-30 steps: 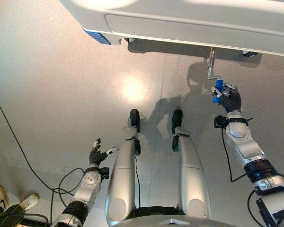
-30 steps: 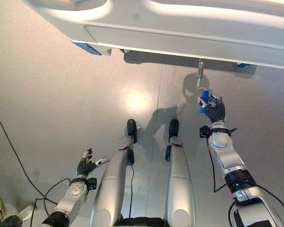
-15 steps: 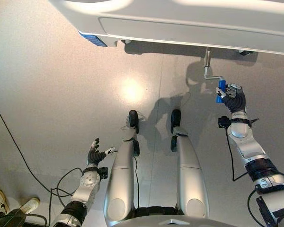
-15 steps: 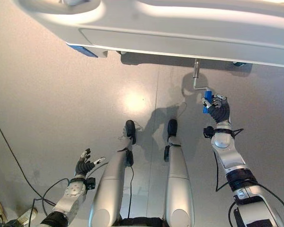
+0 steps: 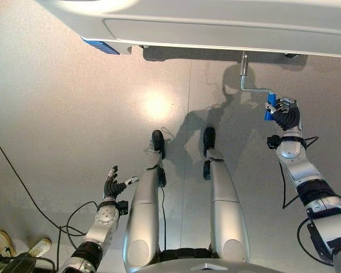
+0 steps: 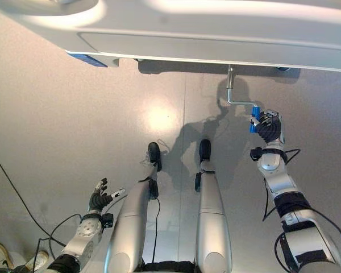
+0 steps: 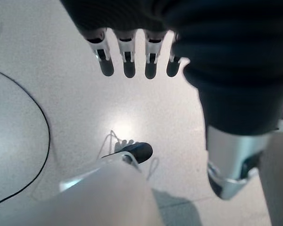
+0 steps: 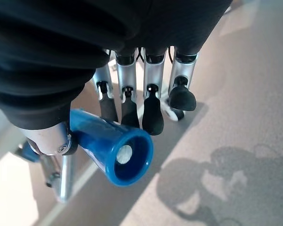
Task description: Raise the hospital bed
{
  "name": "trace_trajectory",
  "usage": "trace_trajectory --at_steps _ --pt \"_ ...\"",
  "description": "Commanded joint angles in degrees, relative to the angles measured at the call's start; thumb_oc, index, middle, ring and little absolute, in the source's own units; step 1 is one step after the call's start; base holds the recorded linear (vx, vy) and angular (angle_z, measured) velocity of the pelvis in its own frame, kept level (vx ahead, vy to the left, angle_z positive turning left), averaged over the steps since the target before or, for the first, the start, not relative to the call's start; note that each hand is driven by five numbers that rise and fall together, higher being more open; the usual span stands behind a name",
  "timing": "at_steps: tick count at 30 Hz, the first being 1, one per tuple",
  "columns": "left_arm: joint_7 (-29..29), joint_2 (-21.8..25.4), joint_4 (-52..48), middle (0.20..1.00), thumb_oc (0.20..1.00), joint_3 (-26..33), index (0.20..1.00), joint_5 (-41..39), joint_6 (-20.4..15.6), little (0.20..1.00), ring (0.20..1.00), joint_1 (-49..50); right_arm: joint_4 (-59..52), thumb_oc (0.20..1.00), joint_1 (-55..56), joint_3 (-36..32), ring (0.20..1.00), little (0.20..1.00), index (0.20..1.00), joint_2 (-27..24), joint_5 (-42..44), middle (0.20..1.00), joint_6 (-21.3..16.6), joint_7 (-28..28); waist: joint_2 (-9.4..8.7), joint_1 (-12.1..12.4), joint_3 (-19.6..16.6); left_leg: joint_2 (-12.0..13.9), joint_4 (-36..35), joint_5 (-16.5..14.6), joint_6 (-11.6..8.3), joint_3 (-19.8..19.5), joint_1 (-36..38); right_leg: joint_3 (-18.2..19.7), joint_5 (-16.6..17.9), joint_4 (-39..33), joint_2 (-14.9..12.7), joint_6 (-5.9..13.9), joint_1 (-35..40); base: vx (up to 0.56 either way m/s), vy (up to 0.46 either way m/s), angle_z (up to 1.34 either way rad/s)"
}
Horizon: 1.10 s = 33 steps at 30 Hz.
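The right hand [image 5: 284,115] curls around the blue crank handle [image 8: 114,149] of a metal crank [image 5: 251,85] under the hospital bed [image 5: 216,25] frame. Cranking seems underway; next, another circular sweep. The left hand [image 5: 113,186] hangs low, fingers relaxed.

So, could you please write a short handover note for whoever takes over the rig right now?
Right hand: shut on the blue crank handle under the hospital bed edge; the metal crank arm points toward the robot's right.
Left hand: open, idle, low at the robot's left side above the floor.
Done: handle grasped. How far the bed is raised cannot be told.
Left: probably turn the crank until the bed is up, then release.
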Motion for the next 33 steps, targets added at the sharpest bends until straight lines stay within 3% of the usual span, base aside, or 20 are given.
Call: trace_trajectory --at_steps 1,8,15,17,18,20,22,23,25,33 --pt "1.1 -0.8 -0.2 1.0 1.0 0.0 1.0 -1.5 -1.5 1.0 1.0 4.9 9.9 0.2 -4.3 -4.1 0.2 0.2 0.2 -14.2 2.6 0.2 2.4 -5.7 2.38 -0.9 -1.5 3.6 4.0 1.3 -4.65 -4.9 -2.0 -0.7 1.8 2.0 1.9 2.64 -2.4 0.0 0.0 0.0" --pt "1.4 -1.1 0.0 1.0 1.0 -2.2 1.0 -2.7 -2.0 1.0 1.0 2.6 25.8 0.2 -14.1 4.2 0.2 0.2 0.2 -13.5 3.2 0.2 4.2 -2.1 3.95 0.5 -1.5 3.2 5.0 1.3 -4.63 -5.4 -4.4 -1.1 2.3 2.6 1.4 2.72 -4.6 0.0 0.0 0.0" --pt "1.2 -1.4 -1.3 1.0 1.0 -4.9 1.0 -3.1 -2.0 1.0 1.0 1.3 35.2 0.2 -17.8 7.8 0.2 0.2 0.2 -11.6 2.7 0.2 5.8 0.8 6.09 2.4 -1.5 2.3 7.1 1.1 -4.4 -6.4 -7.8 -1.8 2.2 4.2 0.6 2.73 -7.0 0.0 0.004 0.04" --pt "1.1 -1.4 -2.1 1.0 1.0 -5.3 1.0 -3.0 -2.1 1.0 1.0 1.3 36.1 0.2 -18.1 8.2 0.2 0.2 0.2 -11.3 2.4 0.2 6.0 1.2 6.53 2.7 -1.5 2.2 7.6 1.0 -4.36 -6.6 -8.5 -2.0 2.0 4.5 0.4 2.71 -7.5 0.02 0.008 0.13" --pt "0.9 -1.6 -2.9 1.0 1.0 -6.6 1.0 -2.9 -2.1 1.0 1.0 2.0 37.4 0.2 -16.4 8.1 0.2 0.2 0.2 -10.5 2.2 0.2 6.2 1.8 7.17 3.2 -1.5 1.8 9.3 -0.8 -4.35 -7.3 -8.0 -2.2 0.1 6.2 0.0 2.94 -6.6 0.0 0.021 0.15" --pt "0.8 -1.7 -3.2 1.0 1.0 -6.5 1.0 -2.8 -2.0 1.0 1.0 0.8 37.3 0.2 -17.2 7.8 0.2 0.2 0.2 -10.4 2.2 0.2 6.2 1.9 7.43 3.5 -1.5 1.7 9.2 0.6 -4.13 -7.4 -10.4 -2.6 1.6 5.7 -0.1 2.73 -8.6 0.0 0.023 0.18" --pt "0.8 -2.0 -3.3 1.0 1.0 -7.7 1.0 -2.4 -1.7 1.0 1.0 1.5 37.6 0.2 -15.1 8.9 0.2 0.2 0.2 -8.0 1.8 0.2 6.3 3.1 7.81 4.1 -1.5 1.2 10.9 -1.8 -4.02 -8.1 -9.8 -2.7 -0.6 7.6 -0.4 2.99 -7.9 0.04 0.036 0.21" --pt "0.8 -2.0 -3.4 1.0 1.0 -7.1 1.0 -2.4 -1.7 1.0 1.0 0.2 37.4 0.2 -16.4 8.6 0.2 0.2 0.2 -8.3 1.8 0.2 6.4 3.1 7.85 4.2 -1.5 1.2 10.3 0.2 -3.85 -8.0 -12.2 -3.0 1.4 6.7 -0.3 2.73 -10.0 0.01 0.022 0.11" --pt "0.8 -2.2 -3.8 1.0 1.0 -8.3 1.0 -2.1 -1.5 1.0 1.0 1.4 38.1 0.2 -14.4 8.9 0.2 0.2 0.2 -5.5 2.1 0.2 6.5 3.7 8.33 4.8 -1.5 0.7 12.1 -2.2 -3.72 -8.5 -11.5 -3.2 -1.0 8.5 -0.9 3.02 -8.8 0.04 0.032 0.08" --pt "0.7 -2.8 -3.8 1.0 1.0 -9.7 1.0 -1.7 -0.7 1.0 1.0 0.2 38.5 0.2 -12.7 8.3 0.2 0.2 0.2 1.4 3.1 0.2 6.6 5.7 10.04 6.5 -1.5 -1.2 16.4 -3.8 -2.99 -9.3 -16.2 -3.7 -1.7 11.3 -2.9 3.3 -11.7 0.01 0.072 0.12"
